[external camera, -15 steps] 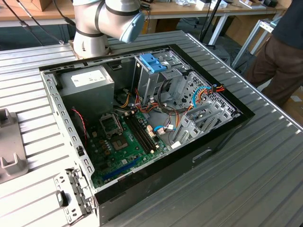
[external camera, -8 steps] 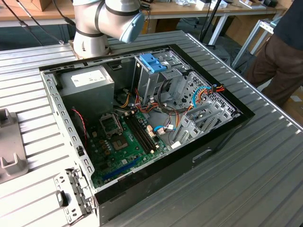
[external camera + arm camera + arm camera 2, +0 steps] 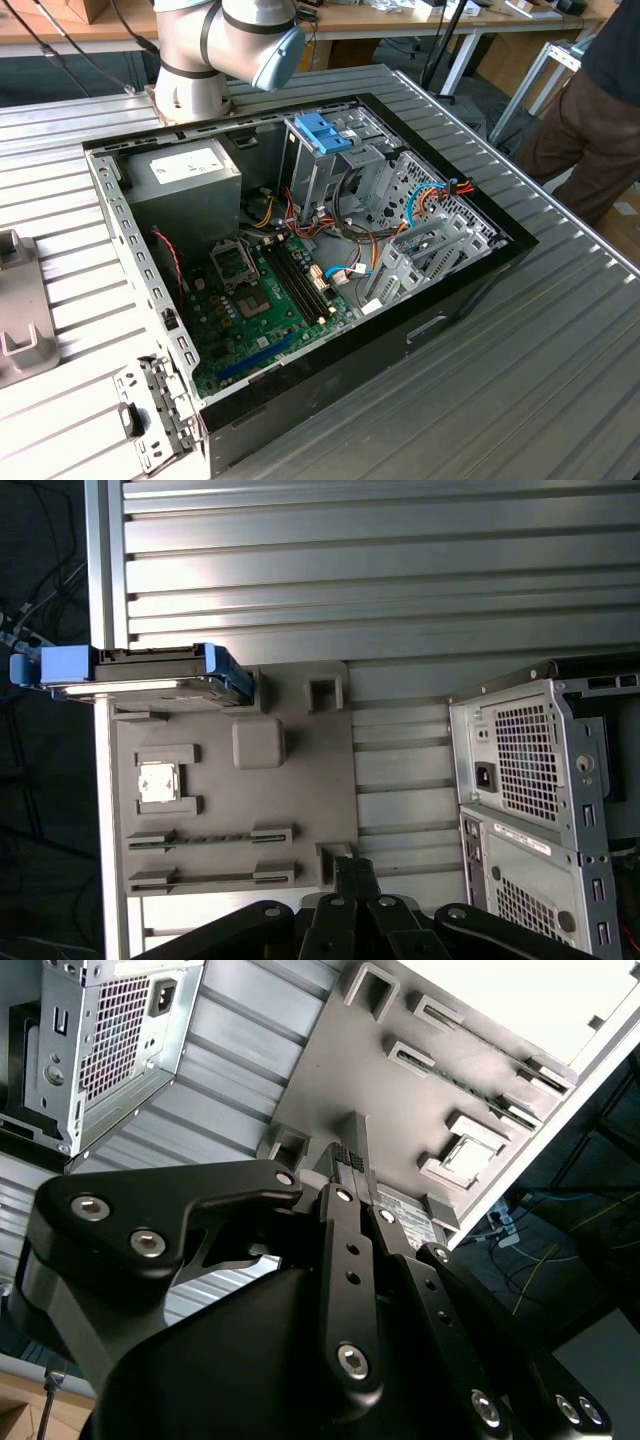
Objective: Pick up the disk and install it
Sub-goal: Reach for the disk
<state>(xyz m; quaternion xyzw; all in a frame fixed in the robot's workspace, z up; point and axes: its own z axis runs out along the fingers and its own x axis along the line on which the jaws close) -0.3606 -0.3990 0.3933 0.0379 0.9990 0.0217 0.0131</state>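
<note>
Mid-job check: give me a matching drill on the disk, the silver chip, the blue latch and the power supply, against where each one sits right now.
Things:
1. disk
2. silver square chip
3. blue latch
4. power supply

Places:
A. in a square recess of the grey tray
B. in the open case's corner by the arm's base
C. at one end of the grey tray, framed in light blue
D. atop the metal drive cage

Pairs: 1-C, 2-A, 3-D, 4-B.

Ribbed metal table (image 3: 400, 580), matt grey plastic tray (image 3: 300, 800) (smooth), blue plastic-framed disk (image 3: 150, 678)
</note>
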